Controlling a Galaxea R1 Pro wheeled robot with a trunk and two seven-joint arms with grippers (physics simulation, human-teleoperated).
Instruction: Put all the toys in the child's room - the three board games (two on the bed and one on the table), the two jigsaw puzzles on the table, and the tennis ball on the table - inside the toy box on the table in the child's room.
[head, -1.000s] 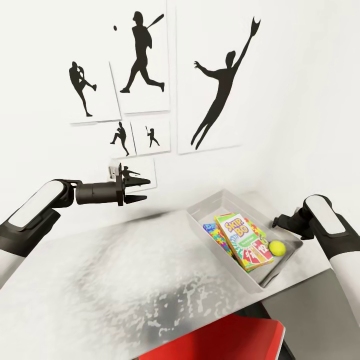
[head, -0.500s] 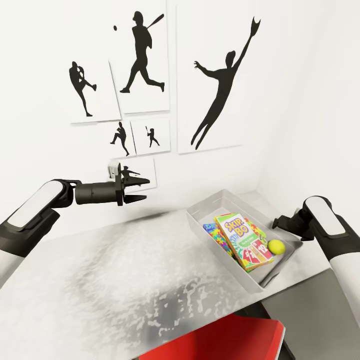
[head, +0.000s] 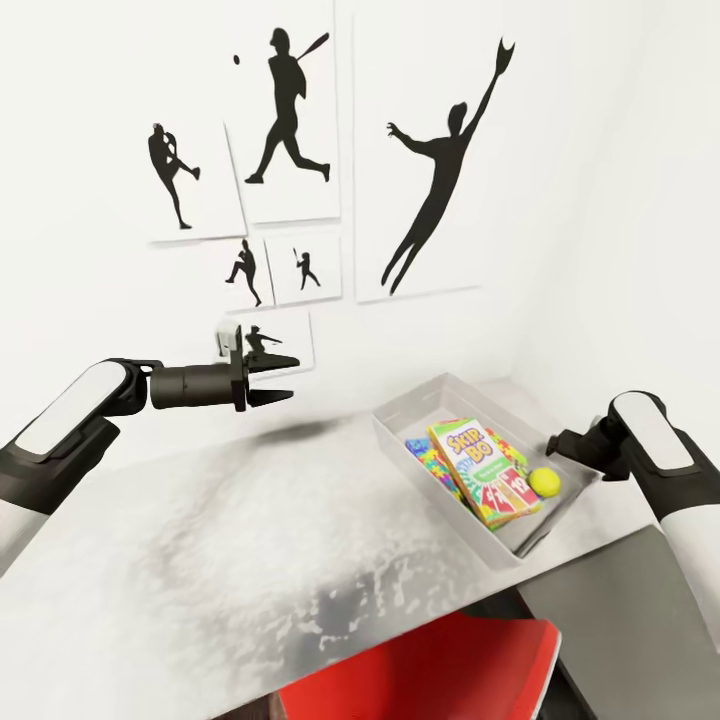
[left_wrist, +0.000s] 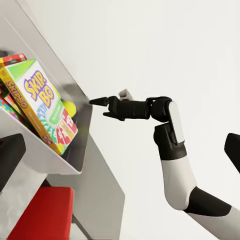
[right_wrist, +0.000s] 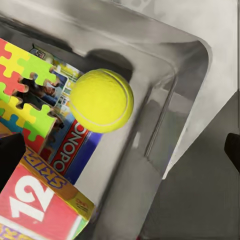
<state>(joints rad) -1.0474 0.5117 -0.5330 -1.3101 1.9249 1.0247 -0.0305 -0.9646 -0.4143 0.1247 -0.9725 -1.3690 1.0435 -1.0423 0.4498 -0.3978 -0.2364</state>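
Observation:
The toy box (head: 412, 398) sits at the right end of the table (head: 250, 530). Inside it lie the Skip-Bo board game (head: 475, 468), a jigsaw puzzle (head: 428, 462) and the tennis ball (head: 544, 482). In the right wrist view the ball (right_wrist: 101, 100) rests on a blue board game (right_wrist: 75, 150), beside the puzzle (right_wrist: 25, 85) and the Skip-Bo box (right_wrist: 35, 200). My right gripper (right_wrist: 121, 150) hovers open just above the box's right corner, holding nothing. My left gripper (head: 283, 380) hangs open and empty above the table, left of the box. The bed is out of view.
A red chair (head: 430, 670) stands under the table's near edge. The lower dark-grey unit (head: 620, 610) adjoins the table at the right. A white wall with black silhouette pictures (head: 440, 150) runs behind the table, and another wall closes the right side.
The whole picture has shifted slightly, so the camera moved. Both arms hold their poses and the toys in the box have not moved.

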